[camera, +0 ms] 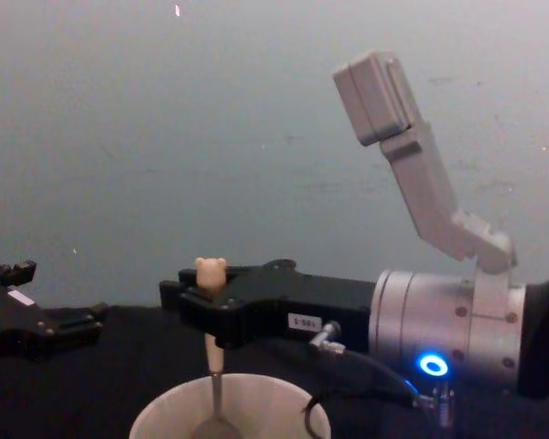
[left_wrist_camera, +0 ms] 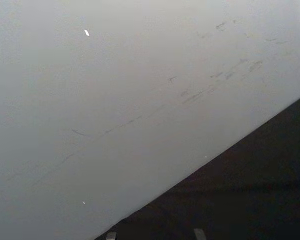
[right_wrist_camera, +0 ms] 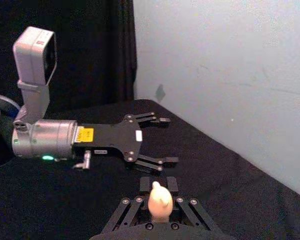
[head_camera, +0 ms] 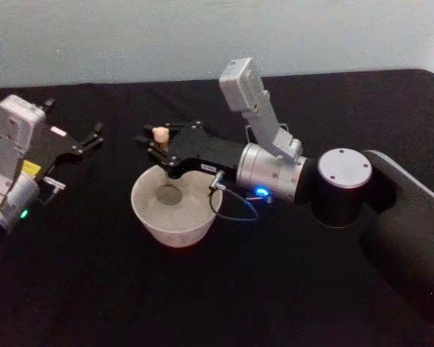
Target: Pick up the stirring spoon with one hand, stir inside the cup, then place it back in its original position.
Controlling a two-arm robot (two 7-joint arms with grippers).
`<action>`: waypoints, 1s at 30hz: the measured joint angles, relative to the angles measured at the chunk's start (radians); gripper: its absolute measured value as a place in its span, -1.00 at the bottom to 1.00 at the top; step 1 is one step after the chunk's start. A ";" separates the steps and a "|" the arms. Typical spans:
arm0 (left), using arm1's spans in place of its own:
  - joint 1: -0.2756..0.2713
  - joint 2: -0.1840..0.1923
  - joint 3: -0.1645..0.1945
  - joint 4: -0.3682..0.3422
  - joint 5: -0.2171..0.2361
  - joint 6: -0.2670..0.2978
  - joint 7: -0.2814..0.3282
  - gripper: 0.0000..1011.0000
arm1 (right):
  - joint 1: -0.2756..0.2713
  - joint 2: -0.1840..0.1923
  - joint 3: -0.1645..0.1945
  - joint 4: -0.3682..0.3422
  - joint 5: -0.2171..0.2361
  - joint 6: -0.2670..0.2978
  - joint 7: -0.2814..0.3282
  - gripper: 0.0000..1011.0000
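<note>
The light, stiff spoon (head_camera: 160, 134) is held by its handle, bowl in the cup (head_camera: 150, 214), with the right gripper's (head_camera: 158, 147) jaws clamped on it. The left gripper (right_wrist_camera: 166, 140) is parked far left, jaws apart.

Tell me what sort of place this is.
Probably a robot test bench, not a kitchen: a black-draped table against a bare pale wall, the right gripper holding the stirring spoon in the cup, the left gripper parked open on the left.
</note>
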 joint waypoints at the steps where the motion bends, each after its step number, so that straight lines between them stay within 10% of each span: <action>1: 0.000 0.000 0.000 0.000 0.000 0.000 0.000 0.98 | -0.001 0.001 0.001 0.000 0.000 0.000 -0.001 -0.59; 30: 0.000 0.000 0.000 0.000 0.000 0.000 0.000 0.98 | -0.026 0.030 0.045 -0.068 0.024 0.006 -0.005 -0.59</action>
